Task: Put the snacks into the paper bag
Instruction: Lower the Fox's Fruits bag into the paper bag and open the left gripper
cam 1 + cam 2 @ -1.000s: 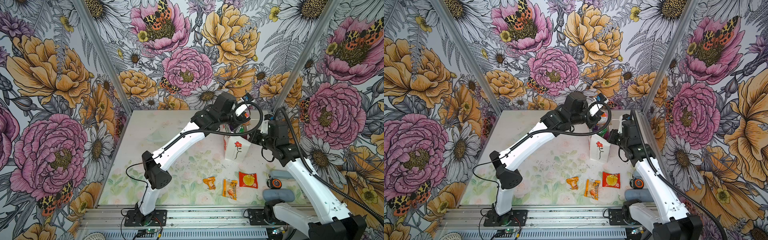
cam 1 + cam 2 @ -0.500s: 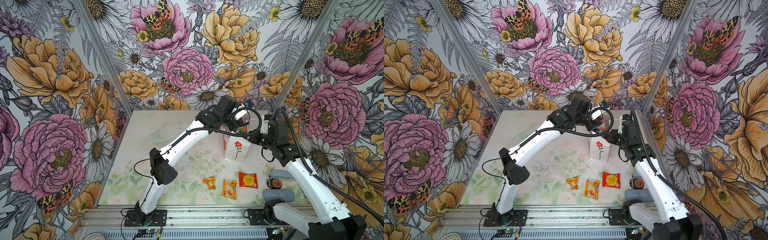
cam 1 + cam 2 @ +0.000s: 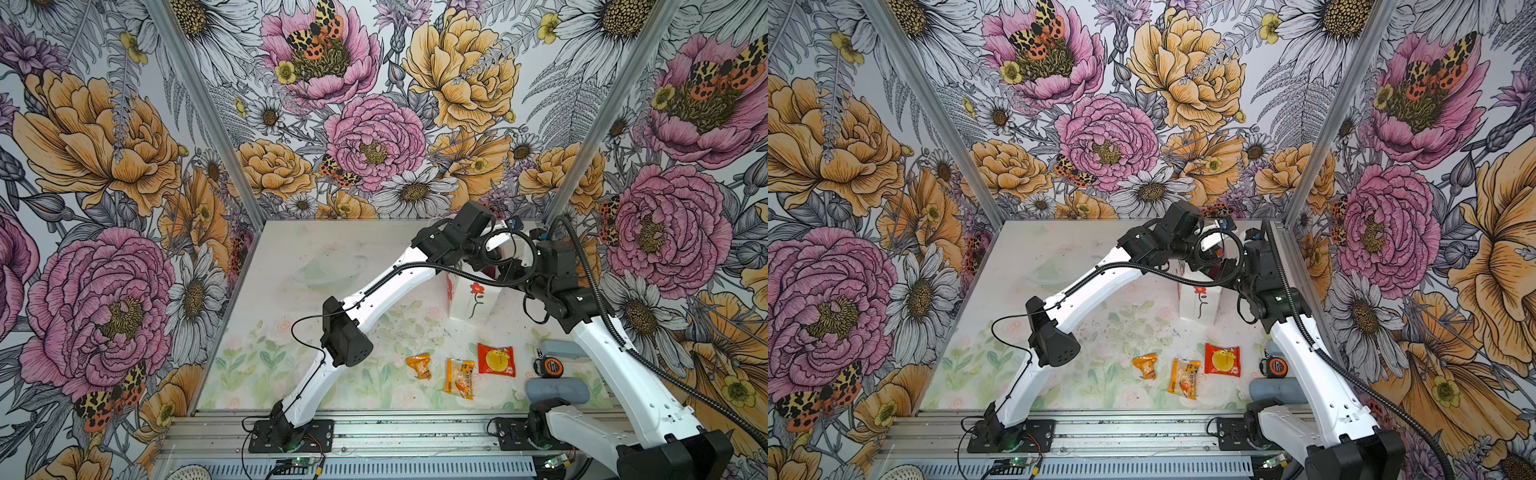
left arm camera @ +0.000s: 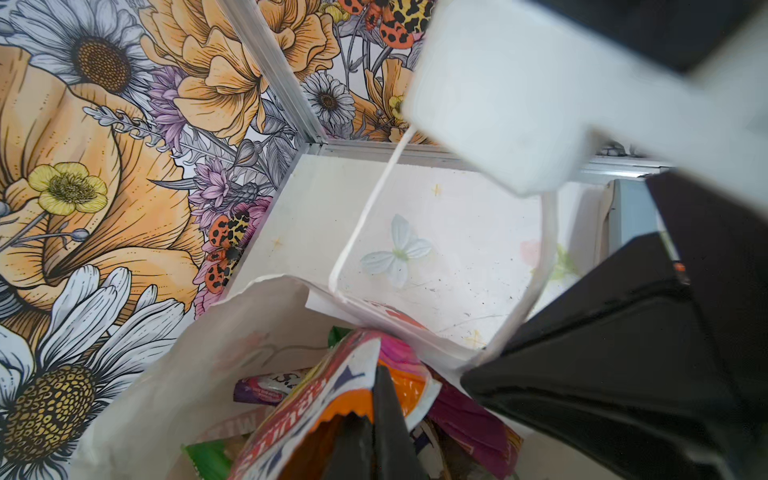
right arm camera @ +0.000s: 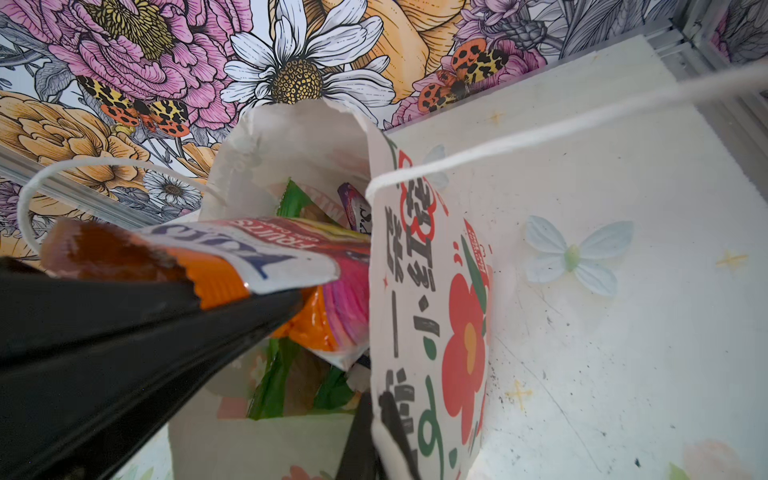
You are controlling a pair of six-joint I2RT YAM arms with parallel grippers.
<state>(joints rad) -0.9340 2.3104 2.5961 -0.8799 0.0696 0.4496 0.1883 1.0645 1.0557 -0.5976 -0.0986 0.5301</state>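
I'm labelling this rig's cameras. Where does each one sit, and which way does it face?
Top views: high at the front, looking down on the table; left arm and right arm meet over the paper bag.
Left wrist: above the bag's mouth, looking in; the left hand grips the orange packet.
Right wrist: beside the bag, looking across it; the right hand pinches its printed wall.
Shared: both wrist views show that packet in the bag's mouth.

Left claw (image 4: 374, 415) has advanced its packet (image 4: 299, 419) over the paper bag (image 3: 473, 305).
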